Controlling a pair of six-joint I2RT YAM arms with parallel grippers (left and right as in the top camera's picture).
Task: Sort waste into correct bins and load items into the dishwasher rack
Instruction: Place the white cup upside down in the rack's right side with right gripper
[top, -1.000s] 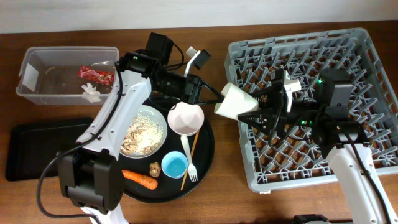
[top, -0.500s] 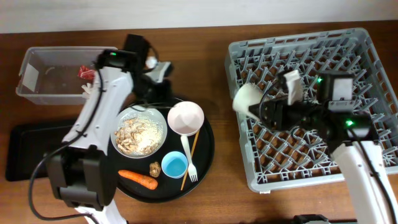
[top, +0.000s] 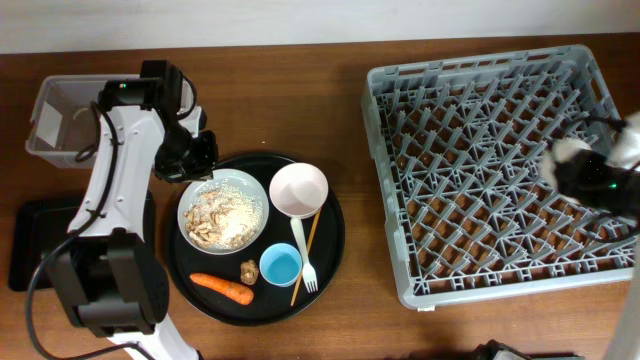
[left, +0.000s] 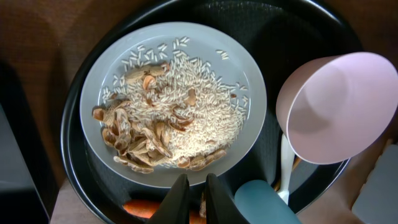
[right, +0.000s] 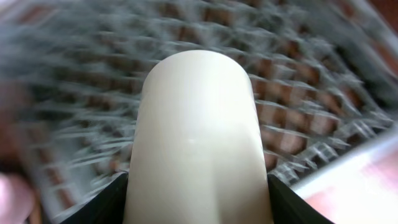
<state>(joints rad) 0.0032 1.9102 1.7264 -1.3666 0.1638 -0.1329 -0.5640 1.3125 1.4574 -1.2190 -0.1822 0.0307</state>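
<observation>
White and smooth, the cup (right: 198, 124) was clamped between the part-spread fingers of the right gripper (right: 198, 208). Its long axis ran up the frame above the blurred rack (right: 68, 93), in the right wrist view. The left gripper (left: 197, 199) was seen closed on nothing over the plate (left: 99, 74) of scraps (left: 174, 124). The bowl (left: 336, 106) lay at right and the blue cup (left: 267, 202) at lower right.

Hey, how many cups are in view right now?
2. A light-blue cup stands on the round black tray; a white cup is held in the right gripper over the dishwasher rack. Others may be hidden behind the arms.
</observation>
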